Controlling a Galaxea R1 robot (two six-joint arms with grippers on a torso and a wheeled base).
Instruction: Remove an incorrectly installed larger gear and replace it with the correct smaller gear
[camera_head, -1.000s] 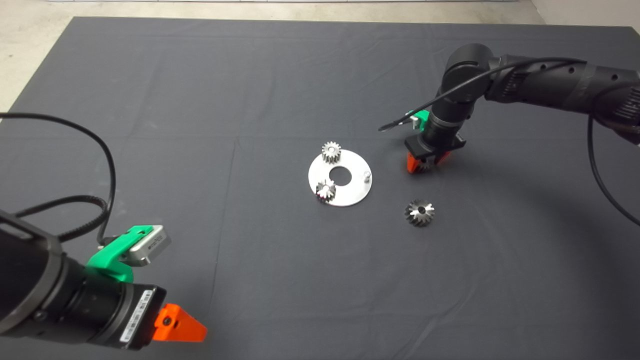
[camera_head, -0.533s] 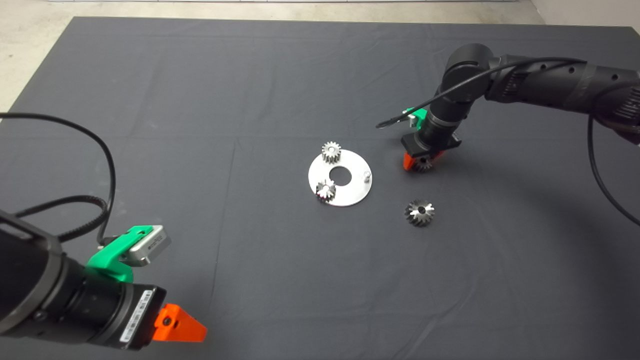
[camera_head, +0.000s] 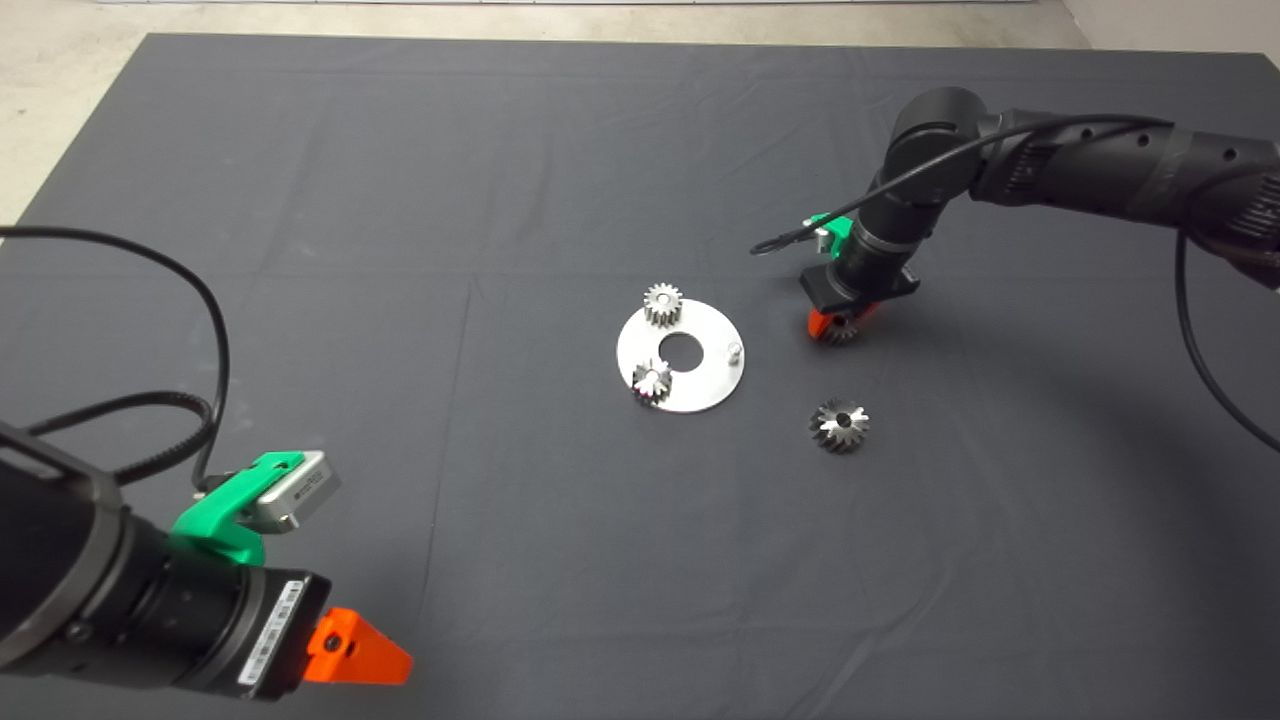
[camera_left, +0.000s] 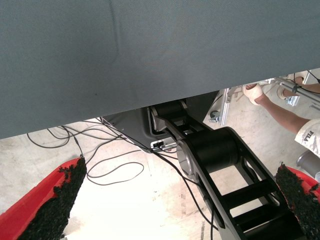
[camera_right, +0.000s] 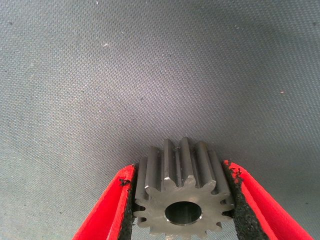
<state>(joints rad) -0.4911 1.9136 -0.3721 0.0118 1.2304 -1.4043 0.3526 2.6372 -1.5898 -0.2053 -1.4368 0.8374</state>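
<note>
The smaller gear (camera_head: 843, 328), dark grey with fine teeth, is held between the red fingers of my right gripper (camera_head: 838, 327), right of the round steel plate (camera_head: 700, 388). In the right wrist view the pads press both sides of the gear (camera_right: 182, 197), bore facing the camera, over bare mat. The larger gear (camera_head: 839, 425), shiny and flared, lies loose on the mat in front of that gripper. My left gripper (camera_head: 360, 650) is parked at the lower left, open and empty.
The plate carries two bright silver small gears (camera_head: 662, 303) (camera_head: 651, 380), a centre hole and a bare pin (camera_head: 733, 350). The left wrist view shows the mat's edge, floor cables and a person's arm (camera_left: 280, 107).
My right gripper has shifted slightly left and away from the larger gear, with the smaller gear in it. The left arm has not moved.
</note>
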